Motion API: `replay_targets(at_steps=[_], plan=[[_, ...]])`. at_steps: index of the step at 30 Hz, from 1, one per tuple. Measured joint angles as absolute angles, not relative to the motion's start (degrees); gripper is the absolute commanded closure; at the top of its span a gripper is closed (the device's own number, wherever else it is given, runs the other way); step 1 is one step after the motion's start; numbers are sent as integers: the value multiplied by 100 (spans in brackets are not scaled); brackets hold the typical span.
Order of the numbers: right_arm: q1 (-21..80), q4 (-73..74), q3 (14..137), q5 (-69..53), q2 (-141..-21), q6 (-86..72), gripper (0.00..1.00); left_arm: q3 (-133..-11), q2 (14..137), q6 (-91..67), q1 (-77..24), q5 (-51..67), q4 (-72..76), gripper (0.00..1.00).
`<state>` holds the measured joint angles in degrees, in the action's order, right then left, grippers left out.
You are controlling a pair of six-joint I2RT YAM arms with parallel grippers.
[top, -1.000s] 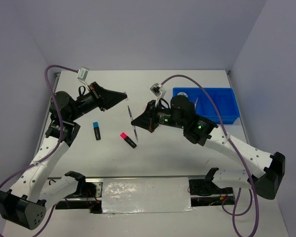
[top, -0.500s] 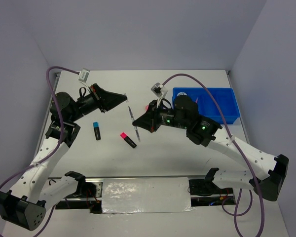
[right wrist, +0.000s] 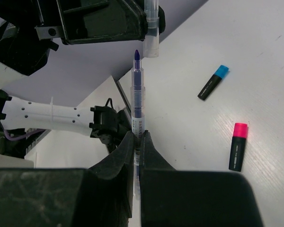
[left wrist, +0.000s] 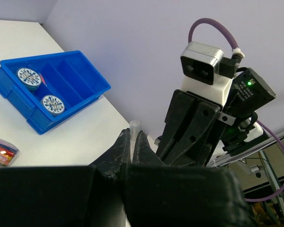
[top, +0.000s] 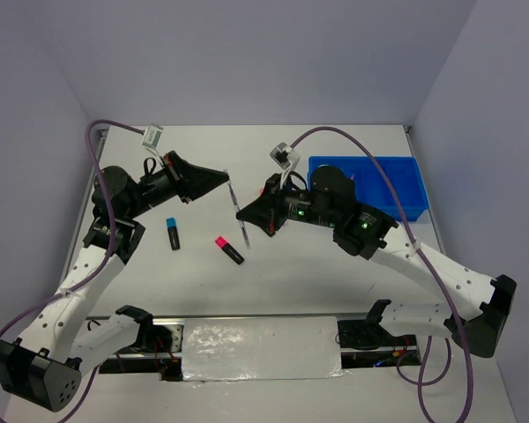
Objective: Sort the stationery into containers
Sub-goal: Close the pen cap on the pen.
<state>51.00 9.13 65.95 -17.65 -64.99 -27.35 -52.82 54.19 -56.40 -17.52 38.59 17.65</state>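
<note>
My left gripper (top: 227, 179) is shut on a clear pen cap (left wrist: 134, 126). My right gripper (top: 245, 223) is shut on the barrel of a thin pen (right wrist: 137, 106), held above the table. The pen's bare blue tip (right wrist: 137, 55) points at the cap's mouth (right wrist: 151, 47), just short of it. A blue-capped highlighter (top: 172, 233) and a pink-capped highlighter (top: 229, 249) lie on the table below the grippers. The blue divided tray (top: 407, 164) stands at the far right. Two tape rolls (left wrist: 28, 77) (left wrist: 52, 104) lie in it.
A pink flat item (left wrist: 2, 150) lies on the table near the tray in the left wrist view. The right arm's wrist camera (left wrist: 203, 66) faces my left gripper closely. Purple cables loop over both arms. Walls close the table's back and sides.
The right arm has shifted slightly to the right and up with the pen. The left arm holds almost still. Both grips are unchanged.
</note>
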Motion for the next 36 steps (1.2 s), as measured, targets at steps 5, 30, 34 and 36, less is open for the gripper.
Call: replay_targets(at_steps=[5,30,34,36], plan=[[5103,972,6602,-1774,-6576,-2711,100,-5282,5419,-5706,-1756,3833,1763,100],[5085,1118,6676,-1671,-6657,-2652,100,-5284,5428,-5686,-1756,3826,1761,100],[5085,1118,6696,-1671,-6657,-2652,100,-5284,5430,-5675,-1756,3828,1761,100],[5083,1116,6696,-1671,-6657,-2652,100,-5284,5430,-5664,-1756,3828,1758,100]])
